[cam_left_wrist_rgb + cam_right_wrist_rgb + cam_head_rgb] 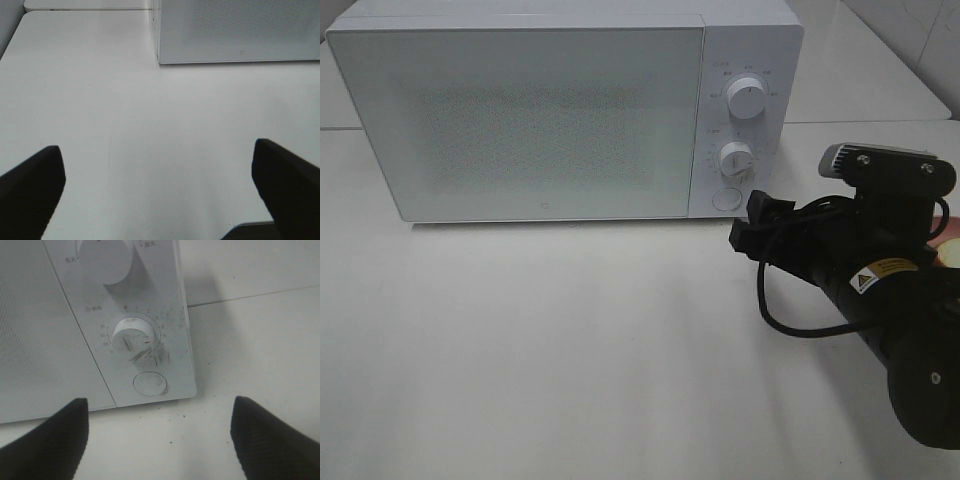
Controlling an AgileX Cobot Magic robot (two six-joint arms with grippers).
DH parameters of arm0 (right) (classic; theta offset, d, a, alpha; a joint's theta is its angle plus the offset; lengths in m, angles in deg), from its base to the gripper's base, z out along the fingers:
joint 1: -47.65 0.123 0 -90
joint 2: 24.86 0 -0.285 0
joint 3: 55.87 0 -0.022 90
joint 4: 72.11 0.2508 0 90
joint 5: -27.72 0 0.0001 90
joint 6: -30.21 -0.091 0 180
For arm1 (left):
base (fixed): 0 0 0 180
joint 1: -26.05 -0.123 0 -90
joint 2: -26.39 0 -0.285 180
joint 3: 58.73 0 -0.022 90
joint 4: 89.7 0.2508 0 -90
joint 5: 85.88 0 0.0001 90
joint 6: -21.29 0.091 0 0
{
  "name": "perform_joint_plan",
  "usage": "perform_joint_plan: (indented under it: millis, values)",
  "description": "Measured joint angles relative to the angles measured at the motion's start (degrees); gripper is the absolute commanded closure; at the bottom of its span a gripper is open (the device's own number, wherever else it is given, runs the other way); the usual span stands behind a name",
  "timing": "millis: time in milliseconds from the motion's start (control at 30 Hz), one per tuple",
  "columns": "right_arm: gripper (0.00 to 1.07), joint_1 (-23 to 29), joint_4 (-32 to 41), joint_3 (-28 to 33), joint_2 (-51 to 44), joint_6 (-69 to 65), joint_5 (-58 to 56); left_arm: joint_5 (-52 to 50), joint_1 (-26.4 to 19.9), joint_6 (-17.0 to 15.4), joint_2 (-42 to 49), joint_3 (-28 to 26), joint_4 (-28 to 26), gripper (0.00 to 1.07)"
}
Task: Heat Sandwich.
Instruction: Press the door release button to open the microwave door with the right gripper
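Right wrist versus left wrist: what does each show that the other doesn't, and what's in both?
Only right wrist: the microwave control panel, with upper knob, lower knob and round button.
Only left wrist: the door corner away from the panel, with table running past the microwave's side.
Both: part of the door, white table, and open jaws with nothing between them.
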Motion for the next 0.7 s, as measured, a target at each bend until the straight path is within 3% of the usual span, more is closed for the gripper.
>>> perform_joint_plan:
  millis: [400,467,567,700]
  values:
    - [0.4,0.0,0.1,0.0,0.0,-37.9,0.1,0.0,0.0,0.0,0.0,0.0,0.0,0.1]
    - [0.45,0.0,0.1,0.0,0.0,-48.7,0.1,0.0,0.0,0.0,0.0,0.0,0.0,0.1]
    - [0.48,0.0,0.1,0.0,0.0,-54.4,0.1,0.0,0.0,0.0,0.0,0.0,0.0,0.1]
    - [0.65,0.0,0.1,0.0,0.0,-68.6,0.1,0.0,0.0,0.0,0.0,0.0,0.0,0.1]
